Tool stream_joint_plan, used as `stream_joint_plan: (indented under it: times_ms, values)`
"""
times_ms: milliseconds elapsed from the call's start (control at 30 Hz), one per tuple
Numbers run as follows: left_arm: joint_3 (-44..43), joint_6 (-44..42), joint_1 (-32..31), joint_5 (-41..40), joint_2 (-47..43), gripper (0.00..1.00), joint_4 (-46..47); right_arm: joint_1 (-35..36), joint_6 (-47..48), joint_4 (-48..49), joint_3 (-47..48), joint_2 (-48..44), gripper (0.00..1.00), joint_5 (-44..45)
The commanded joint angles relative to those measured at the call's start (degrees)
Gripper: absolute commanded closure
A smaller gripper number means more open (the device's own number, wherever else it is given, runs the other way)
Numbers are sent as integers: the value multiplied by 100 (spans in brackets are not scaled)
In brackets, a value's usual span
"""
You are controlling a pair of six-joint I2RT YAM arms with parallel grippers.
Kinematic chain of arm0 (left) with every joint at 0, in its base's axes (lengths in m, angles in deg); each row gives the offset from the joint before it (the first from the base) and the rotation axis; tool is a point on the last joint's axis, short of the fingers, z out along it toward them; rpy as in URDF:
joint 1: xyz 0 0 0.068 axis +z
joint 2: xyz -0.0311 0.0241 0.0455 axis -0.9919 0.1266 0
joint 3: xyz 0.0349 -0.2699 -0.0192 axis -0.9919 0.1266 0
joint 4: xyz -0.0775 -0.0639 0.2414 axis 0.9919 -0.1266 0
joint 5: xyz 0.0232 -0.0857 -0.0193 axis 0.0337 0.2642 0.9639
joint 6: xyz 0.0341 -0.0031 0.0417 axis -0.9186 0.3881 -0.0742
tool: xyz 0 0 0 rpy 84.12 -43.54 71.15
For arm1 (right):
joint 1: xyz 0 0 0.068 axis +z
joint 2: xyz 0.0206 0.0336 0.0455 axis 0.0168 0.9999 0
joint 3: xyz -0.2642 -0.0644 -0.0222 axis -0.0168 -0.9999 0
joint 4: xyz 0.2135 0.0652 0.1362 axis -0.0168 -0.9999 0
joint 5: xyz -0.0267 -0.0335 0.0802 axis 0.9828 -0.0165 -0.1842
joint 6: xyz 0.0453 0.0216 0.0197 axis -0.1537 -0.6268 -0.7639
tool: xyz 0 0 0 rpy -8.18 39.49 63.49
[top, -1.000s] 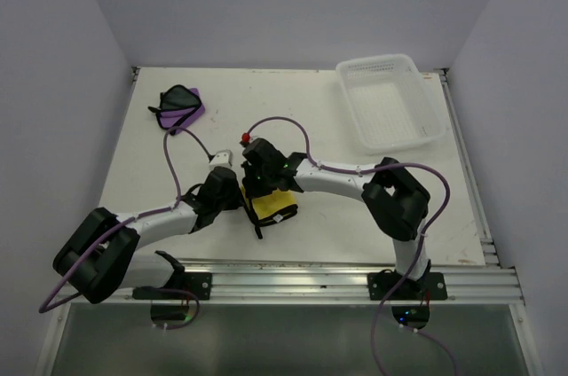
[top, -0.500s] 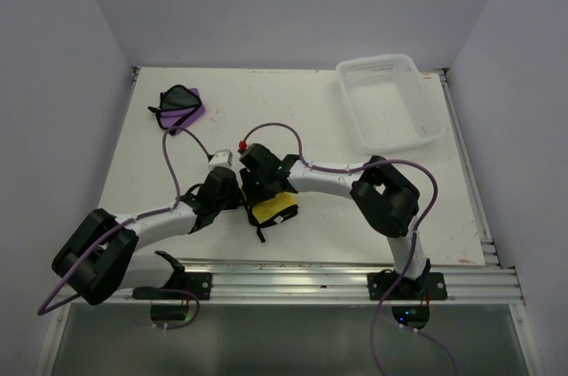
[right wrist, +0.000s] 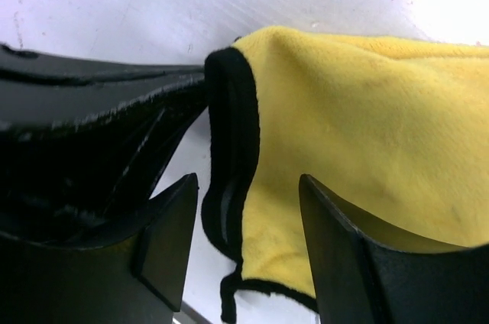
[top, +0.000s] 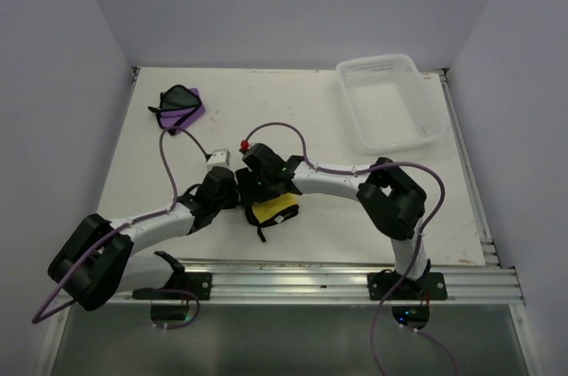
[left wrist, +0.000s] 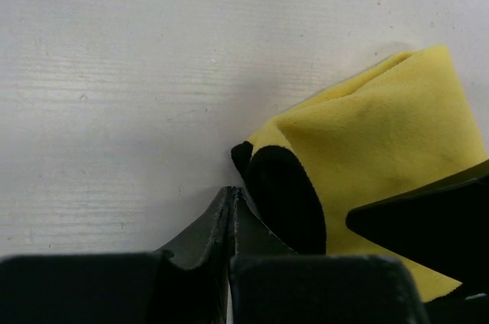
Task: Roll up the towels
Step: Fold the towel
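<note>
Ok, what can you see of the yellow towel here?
The yellow towel is soft, fuzzy cloth with black edging, folded into a loose bundle. It lies on the white table near the front middle, a black loop trailing toward the near edge. The right gripper stands open astride its black-edged fold; the shut left gripper points at its black corner.

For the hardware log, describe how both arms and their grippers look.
The left arm and right arm have white tube links, bulky black joint housings and loose purple cables. A red dot sits near the right wrist. The left gripper and right gripper have matte black fingers.
</note>
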Motion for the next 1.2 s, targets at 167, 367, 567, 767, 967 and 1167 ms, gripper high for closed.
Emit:
stream_joint_plan:
  times_ms: [167, 367, 567, 767, 967, 1167]
  values:
    - [-281, -108, 68, -363, -470, 100, -575, -123, -171, 306, -381, -985, 42, -36]
    - [-510, -144, 139, -504, -1094, 100, -1051, -254, -74, 271, -689, -1408, 77, 255]
    - [-817, -47, 156, -197, -1288, 100, -1044, -553, -153, 218, -961, -1549, 100, 386]
    - [-853, -108, 139, 840, -973, 100, 107, -580, -118, 209, -1066, -1444, 100, 448]
    - [-634, 41, 113, 1271, -401, 100, 731, -615, -171, 262, -1268, -1408, 100, 518]
    - [-484, 155, 104, 1544, -14, 100, 1128, -685, -223, 429, -1401, -1338, 100, 395]
